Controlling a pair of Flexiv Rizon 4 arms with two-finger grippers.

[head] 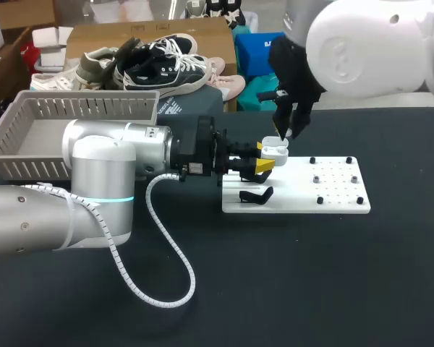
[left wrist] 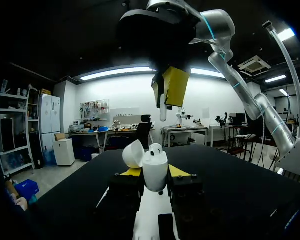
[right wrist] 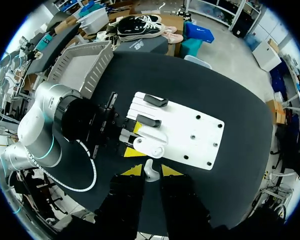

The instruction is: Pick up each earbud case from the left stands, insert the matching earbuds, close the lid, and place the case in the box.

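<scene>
My left gripper (head: pixel 265 157) is shut on a white earbud case (head: pixel 275 150) and holds it just over the left end of the white stand board (head: pixel 304 194). The case's lid (left wrist: pixel 133 154) is open, with one earbud seated in the case (left wrist: pixel 155 170). Straight above it hangs my right gripper (left wrist: pixel 169 87), shut on a white earbud (left wrist: pixel 163 108) that points down at the case. From the right wrist, the earbud (right wrist: pixel 149 170) sits between my fingers, over the open case (right wrist: pixel 150 146). Two black stands (right wrist: pixel 149 121) lie on the board.
A grey slatted basket (head: pixel 29 116) stands at the back left, behind my left arm. Small black pegs (head: pixel 336 179) dot the right half of the board. The left arm's white cable (head: pixel 152 238) loops over the black table in front.
</scene>
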